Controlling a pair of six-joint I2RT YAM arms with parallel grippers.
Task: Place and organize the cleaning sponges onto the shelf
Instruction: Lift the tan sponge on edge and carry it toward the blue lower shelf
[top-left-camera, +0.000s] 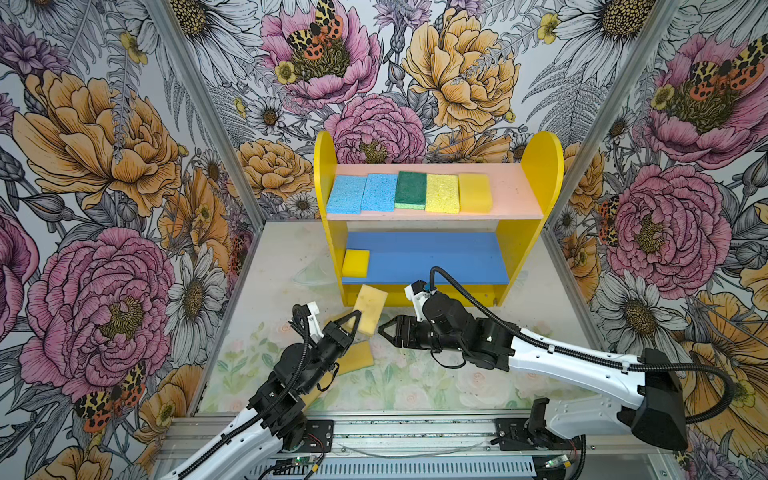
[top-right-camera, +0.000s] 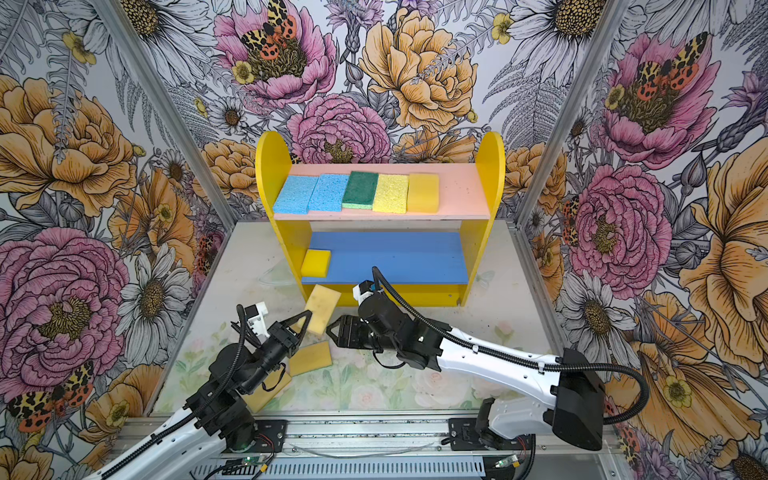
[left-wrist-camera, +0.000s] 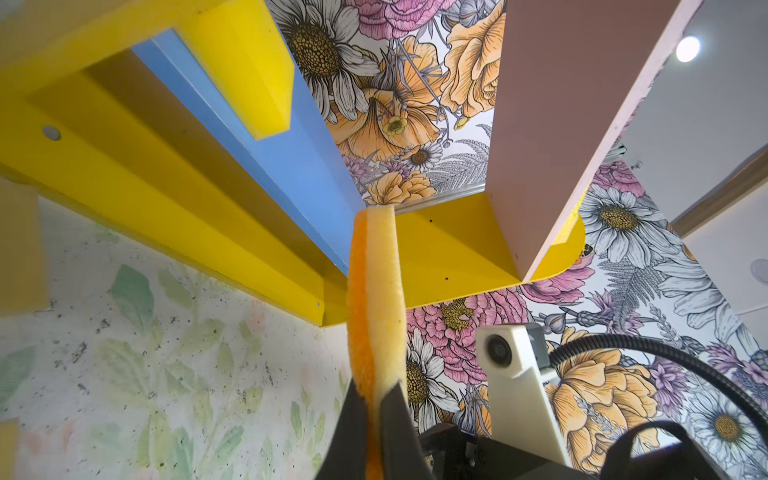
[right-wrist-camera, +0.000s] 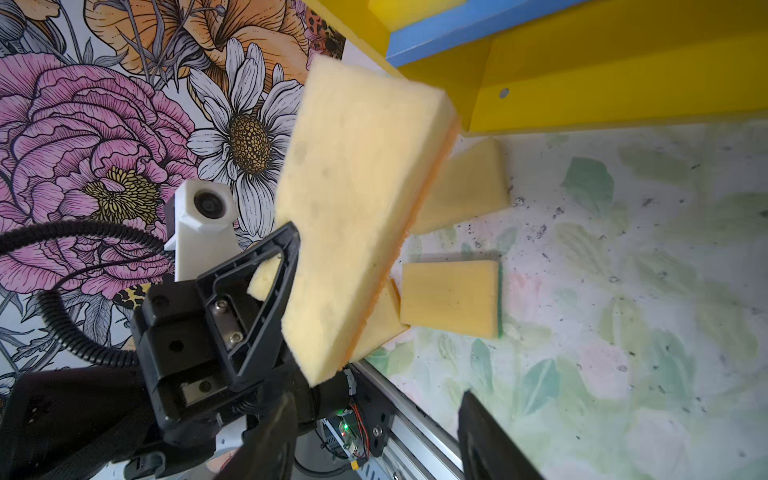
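The left hand clenches a tan sponge on edge above the desk, its long axis aimed at the blue shelf board just ahead, while the right hand, released and empty, sits beside it.

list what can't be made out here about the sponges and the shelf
- Flat tan-yellow sponge under the left arm: top views, the arm covers most of it.
- Gripped end of the held tan-yellow rectangular sponge: left wrist view, hidden inside the shut left gripper.
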